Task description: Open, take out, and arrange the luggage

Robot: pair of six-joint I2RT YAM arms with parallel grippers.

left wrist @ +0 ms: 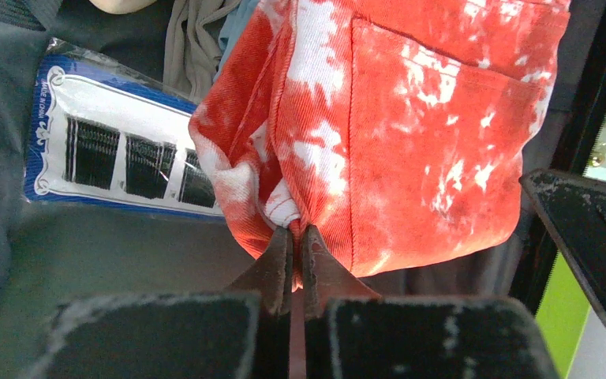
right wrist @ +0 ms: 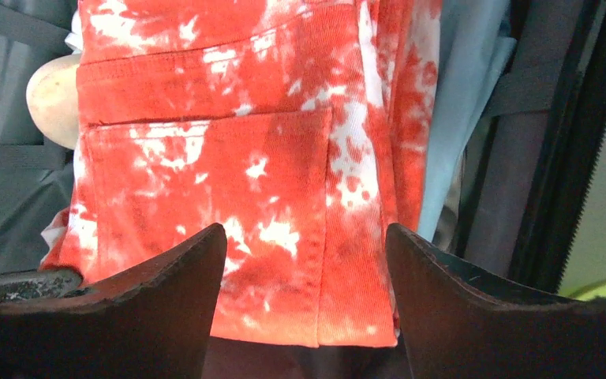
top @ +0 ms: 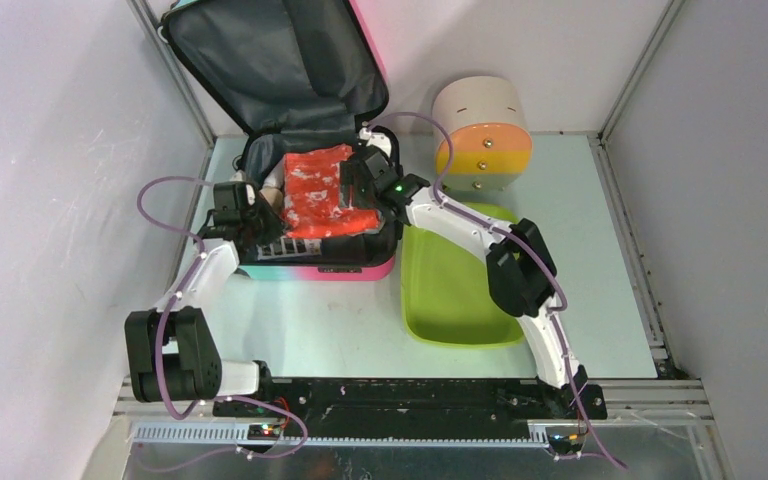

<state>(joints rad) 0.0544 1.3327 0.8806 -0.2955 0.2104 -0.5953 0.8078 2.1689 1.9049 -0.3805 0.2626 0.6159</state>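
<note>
The luggage [top: 320, 270] lies open at the table's back left, its grey-lined lid [top: 260, 60] propped up against the wall. A red and white tie-dye garment [top: 322, 190] lies on top of its contents. My left gripper [top: 272, 212] reaches in from the left and is shut on a bunched edge of the garment [left wrist: 410, 134], pinched at the fingertips of the left gripper [left wrist: 298, 233]. My right gripper [top: 353, 183] is at the garment's right side. In the right wrist view the right gripper [right wrist: 306, 237] is open, with the garment's hem [right wrist: 284, 197] between its fingers.
A blue card of black hairpins [left wrist: 118, 154] lies in the case in front of the garment. Light blue cloth [right wrist: 461, 103] and a beige rounded thing [right wrist: 51, 99] lie under it. A lime-green tray [top: 455, 290] sits right of the case, a beige and orange cylinder [top: 482, 135] behind it.
</note>
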